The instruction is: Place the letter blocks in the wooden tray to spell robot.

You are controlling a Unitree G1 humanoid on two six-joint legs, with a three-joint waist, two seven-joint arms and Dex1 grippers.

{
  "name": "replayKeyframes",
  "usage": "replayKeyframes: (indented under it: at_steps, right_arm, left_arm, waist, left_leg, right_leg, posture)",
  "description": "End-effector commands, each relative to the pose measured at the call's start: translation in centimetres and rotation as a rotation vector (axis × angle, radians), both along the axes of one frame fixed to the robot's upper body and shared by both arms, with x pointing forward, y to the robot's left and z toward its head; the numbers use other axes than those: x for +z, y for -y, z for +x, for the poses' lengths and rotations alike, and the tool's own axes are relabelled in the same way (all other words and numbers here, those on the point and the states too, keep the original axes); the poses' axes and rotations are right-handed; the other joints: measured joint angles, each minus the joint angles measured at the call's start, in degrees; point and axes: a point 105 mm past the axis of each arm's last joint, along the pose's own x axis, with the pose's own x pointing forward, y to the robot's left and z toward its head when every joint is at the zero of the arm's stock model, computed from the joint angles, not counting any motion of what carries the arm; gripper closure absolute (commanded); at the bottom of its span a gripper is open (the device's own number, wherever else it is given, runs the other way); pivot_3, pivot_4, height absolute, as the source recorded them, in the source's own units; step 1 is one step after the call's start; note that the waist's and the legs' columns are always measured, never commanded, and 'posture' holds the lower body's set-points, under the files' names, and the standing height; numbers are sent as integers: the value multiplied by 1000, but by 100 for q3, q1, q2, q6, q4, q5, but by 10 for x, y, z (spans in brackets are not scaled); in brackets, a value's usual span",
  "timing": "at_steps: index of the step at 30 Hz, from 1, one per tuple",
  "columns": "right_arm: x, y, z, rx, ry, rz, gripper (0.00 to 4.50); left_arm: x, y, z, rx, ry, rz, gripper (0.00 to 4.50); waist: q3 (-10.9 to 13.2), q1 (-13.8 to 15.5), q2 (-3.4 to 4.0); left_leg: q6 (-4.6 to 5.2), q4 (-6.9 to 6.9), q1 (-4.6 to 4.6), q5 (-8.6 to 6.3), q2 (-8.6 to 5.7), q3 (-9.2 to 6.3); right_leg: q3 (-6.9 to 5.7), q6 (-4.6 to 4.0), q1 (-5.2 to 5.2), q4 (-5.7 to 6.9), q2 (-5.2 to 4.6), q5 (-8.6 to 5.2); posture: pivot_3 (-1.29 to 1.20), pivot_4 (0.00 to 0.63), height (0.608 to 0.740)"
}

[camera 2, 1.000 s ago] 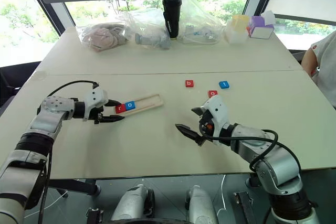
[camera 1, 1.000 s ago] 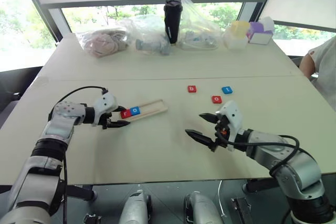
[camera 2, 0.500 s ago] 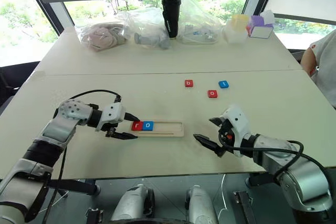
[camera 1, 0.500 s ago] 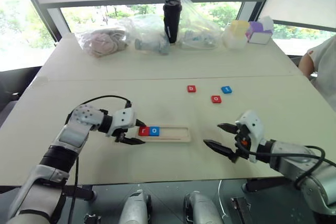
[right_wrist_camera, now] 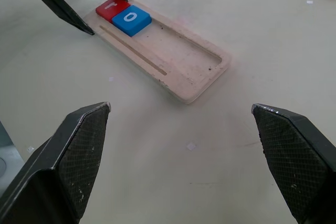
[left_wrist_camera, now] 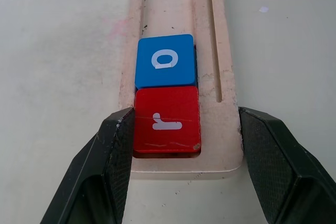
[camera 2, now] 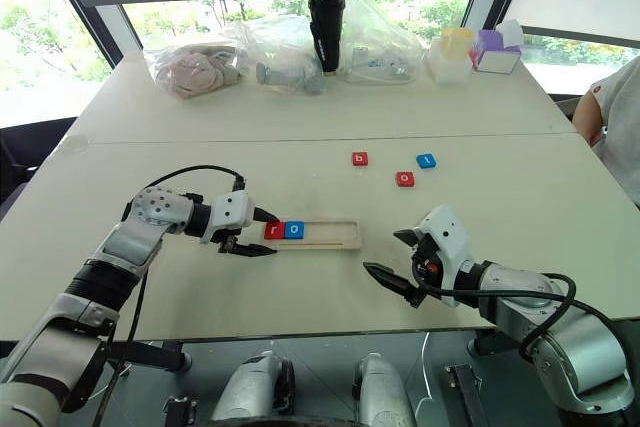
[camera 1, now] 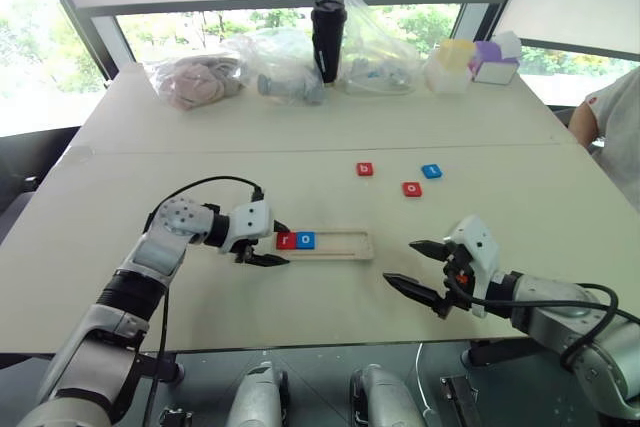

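Head views: wooden tray [camera 1: 325,244] lies flat on the bench [camera 1: 300,147]. Left pincer [camera 1: 272,244] sits at the tray's left end, its fingers straddling that end, clamped on the tray. Inside the tray at that end: red block "r" [camera 1: 286,240], blue block "o" [camera 1: 306,240] touching it. Beyond the tray lie red "b" [camera 1: 365,169], red "o" [camera 1: 412,189] and blue "t" [camera 1: 432,171], loose. Right pincer [camera 1: 416,265] hovers right of the tray, fingers wide apart, empty.

Left wrist view: fingers [left_wrist_camera: 118,145] flank the tray's end beside "r".

Right wrist view: fingers [right_wrist_camera: 84,150] spread, tray between them ahead.
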Motion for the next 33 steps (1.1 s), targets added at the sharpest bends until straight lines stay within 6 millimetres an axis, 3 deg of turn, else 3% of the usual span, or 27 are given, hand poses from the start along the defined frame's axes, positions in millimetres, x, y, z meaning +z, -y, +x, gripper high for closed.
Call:
replayKeyframes:
  at_steps: [1,3,8,13,17,21,24,25,29,33]
  right_arm:
    - [9,-4,2,14,47,4,0]
    - [8,-4,2,16,46,4,0]
    - [7,-4,1,21,40,3,0]
    - [7,-3,0,18,36,0,0]
    - [12,-2,-1,16,43,17,0]
    - [36,-7,9,14,102,119,0]
    - [58,-15,26,-14,165,210,0]
    - [62,-21,42,-60,184,211,0]
    - [57,-54,102,-221,164,174,0]
    - [39,-54,146,-393,114,93,0]
  left_arm:
    - [1,-3,2,-1,17,16,714]
    - [2,-3,1,-4,16,13,50]
    - [8,-6,2,-1,22,5,50]
    - [42,-17,6,72,-9,-97,50]
    - [78,-31,-12,85,-125,-167,50]
    - [97,-47,-36,91,-204,-158,50]
    - [104,-52,-32,162,-174,-182,50]
    - [106,-54,-27,206,-148,-202,50]
    - [111,-54,-17,317,-84,-277,50]
    - [113,-49,-26,347,-84,-310,50]
  waist:
    - [0,-2,0]
    - [0,-5,0]
    - [0,-5,-1]
    - [7,-17,-6]
    - [24,-24,-21]
    - [31,-53,-18]
    - [33,-35,-16]
    - [36,-29,-18]
    - [45,-130,-19]
    - [47,-152,-21]
  left_leg:
    - [0,0,0,0,0,0]
    - [0,0,0,0,0,0]
    - [0,-3,-2,-1,0,1]
    - [0,-3,-2,-1,2,1]
    - [0,-6,-6,-1,6,-1]
    - [-1,-9,-5,-1,5,3]
    - [-1,-9,0,-1,5,1]
    - [-1,-9,-1,-1,5,-1]
    - [-2,-6,-2,1,6,1]
    - [-2,-21,-15,1,1,11]
  right_leg:
    - [0,0,0,0,0,0]
    - [0,0,0,0,0,0]
    - [0,1,-3,-3,0,-1]
    - [0,1,-6,-2,2,-1]
    - [0,1,-10,-1,5,-1]
    - [3,1,-12,-4,4,-1]
    - [3,1,-10,-2,3,-1]
    - [3,1,-9,-2,3,-1]
    - [3,-16,-21,0,5,11]
    - [5,1,-30,3,3,3]
  posture:
    - [0,150,740]
    - [0,150,740]
    - [0,150,740]
    - [0,150,740]
    - [0,150,740]
    - [0,150,740]
    - [0,150,740]
    - [0,150,740]
    - [0,150,740]
    - [0,150,740]
